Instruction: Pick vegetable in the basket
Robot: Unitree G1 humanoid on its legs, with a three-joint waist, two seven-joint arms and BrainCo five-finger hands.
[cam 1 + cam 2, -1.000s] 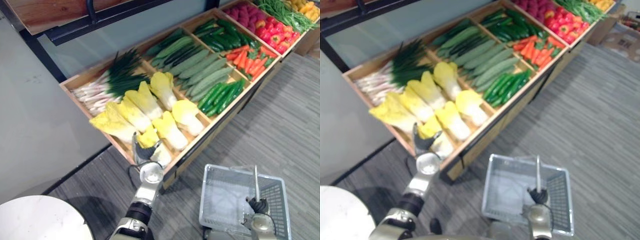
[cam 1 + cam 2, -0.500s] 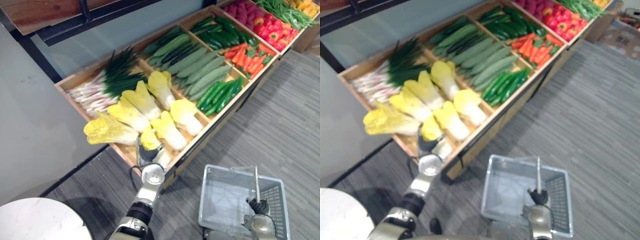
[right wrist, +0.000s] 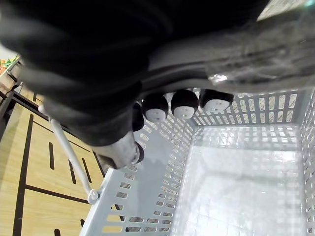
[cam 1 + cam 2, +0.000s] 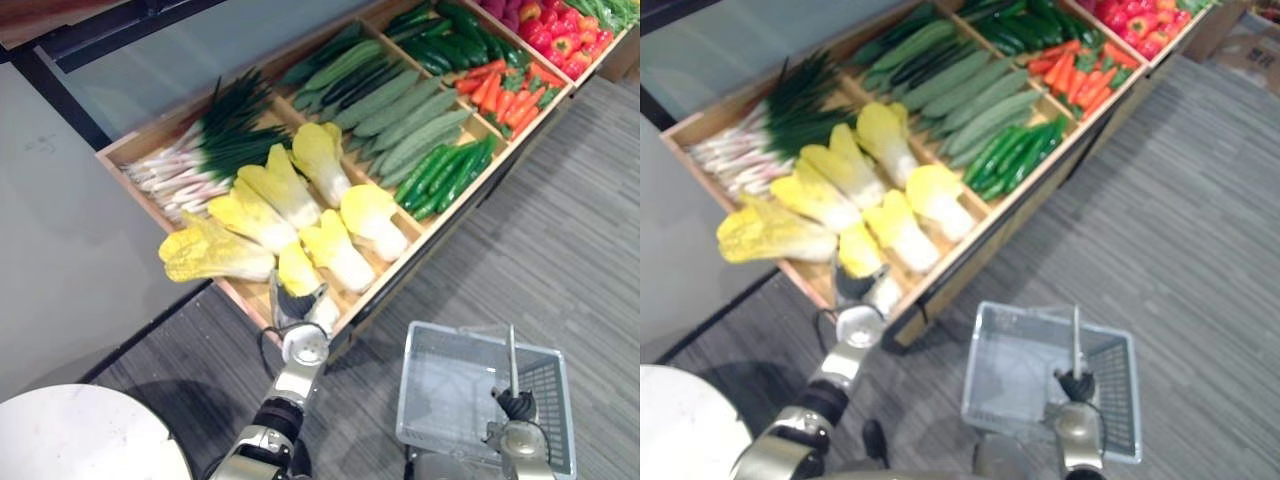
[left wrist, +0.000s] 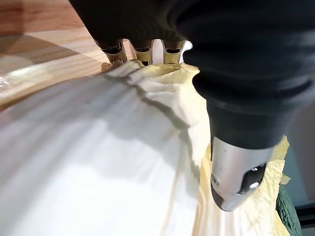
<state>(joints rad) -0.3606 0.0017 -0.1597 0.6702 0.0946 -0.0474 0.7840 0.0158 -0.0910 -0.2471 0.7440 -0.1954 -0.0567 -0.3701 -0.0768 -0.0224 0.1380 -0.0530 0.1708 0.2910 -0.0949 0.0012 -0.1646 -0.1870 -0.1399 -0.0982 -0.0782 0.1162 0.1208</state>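
Cabbage (image 5: 98, 162) at left robot hand (image 5: 234, 167)

Wood stand (image 4: 240, 292), w/ cabbages (image 4: 262, 215), cukes (image 4: 410, 125), carrots (image 4: 505, 95)

I see the left hand (image 4: 297, 303), with a dark ribbed cover and silver fingers (image 5: 142, 53), on a cabbage (image 4: 298, 272) that is pale yellow at the leaves and white at the stem. Just beyond this hand, the other cabbages (image 4: 270, 205) have the same yellow and white. Farther from it are spring onions (image 4: 200, 165), white and pinkish with dark green tops, then green cucumbers (image 4: 410, 125), orange carrots (image 4: 505, 95) and red peppers (image 4: 560, 25), all in a light brown wooden crate (image 4: 455, 213). Under the right hand (image 4: 516, 405), also dark, the basket (image 4: 412, 390) is pale grey with a pattern of small holes. Its handle (image 4: 512, 352) is grey too. The floor (image 4: 560, 250) around both hands is grey with fine stripes.
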